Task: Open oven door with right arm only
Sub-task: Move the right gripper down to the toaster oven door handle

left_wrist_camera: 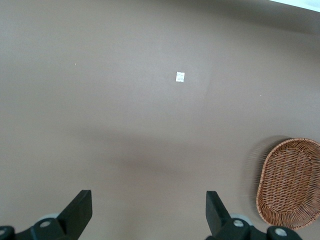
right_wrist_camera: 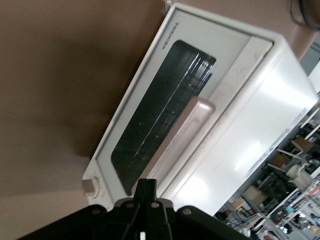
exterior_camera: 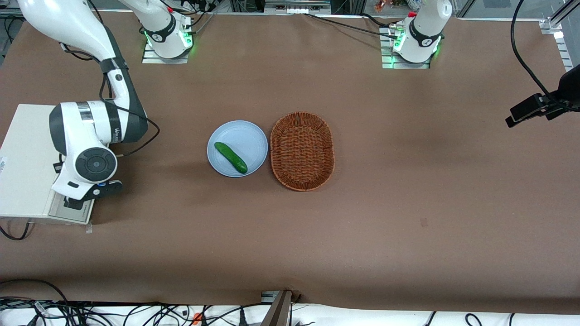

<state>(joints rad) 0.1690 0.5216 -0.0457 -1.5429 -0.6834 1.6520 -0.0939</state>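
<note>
Tool (exterior_camera: 74,202) of the right arm (exterior_camera: 90,131) hangs low over the front of the oven (exterior_camera: 25,149), at the working arm's end of the bench (exterior_camera: 408,203). In the right wrist view its black fingers (right_wrist_camera: 147,192) are pressed together with no gap between them. They hold nothing and sit just beside one end of the door's handle (right_wrist_camera: 182,135); whether they touch it cannot be told.

Brown covering spreads over the whole bench. The right arm reaches down from its base, which is farther from the front camera, and bends so that its round dark-grey end cap faces up above the oven's front edge.

The oven is a cream-white box. Its top is plain, and the arm's wrist hides part of it in the front view. The oven door (right_wrist_camera: 165,115) lies flush against the body, shut, and rack wires show through its dark glass window. The long pale bar handle runs along one long edge of the door. A small cream knob (right_wrist_camera: 91,186) sits on the front panel, past the end of the door.

Near the middle of the bench, well apart from the oven, an oval wicker basket (exterior_camera: 302,151) lies just beside a round pale-blue plate (exterior_camera: 253,136). The plate is the one nearer the oven. A green cucumber (exterior_camera: 231,157) lies slantwise on the plate.
</note>
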